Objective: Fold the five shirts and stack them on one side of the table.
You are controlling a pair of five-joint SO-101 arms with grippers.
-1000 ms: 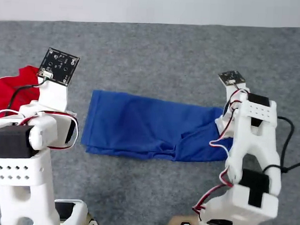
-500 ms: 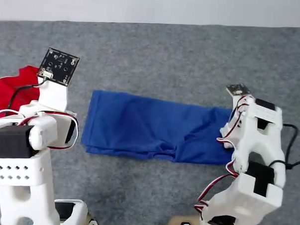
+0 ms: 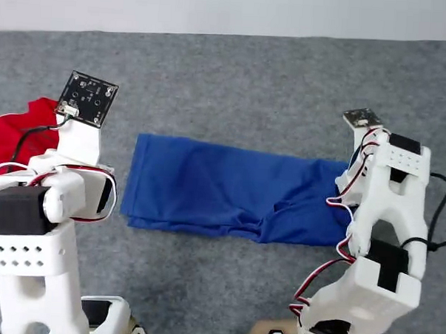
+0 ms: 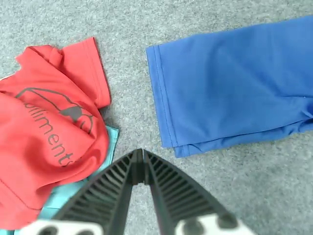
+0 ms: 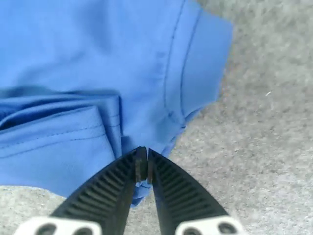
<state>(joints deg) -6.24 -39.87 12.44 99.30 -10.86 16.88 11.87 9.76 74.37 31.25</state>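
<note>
Left of the blue shirt (image 3: 222, 193) lies the red shirt (image 4: 44, 112); our left gripper (image 4: 142, 155), clenched empty, hangs between them. Our right gripper (image 5: 142, 164) pinches the blue shirt's right end; a thin bite could slip free.

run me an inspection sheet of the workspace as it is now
surface: grey carpeted table, flat
job's things: blue shirt folded into a long strip mid-table; red shirt bunched at the left arm's side, lying over a teal cloth
clutter: nothing seen
grippers: left gripper shut, empty, above bare carpet between the red and blue shirts; right gripper shut, tips at the blue shirt's edge, grip on cloth unclear
cables: red, white and black wires along both arms
surroundings: white wall beyond the table's far edge
</note>
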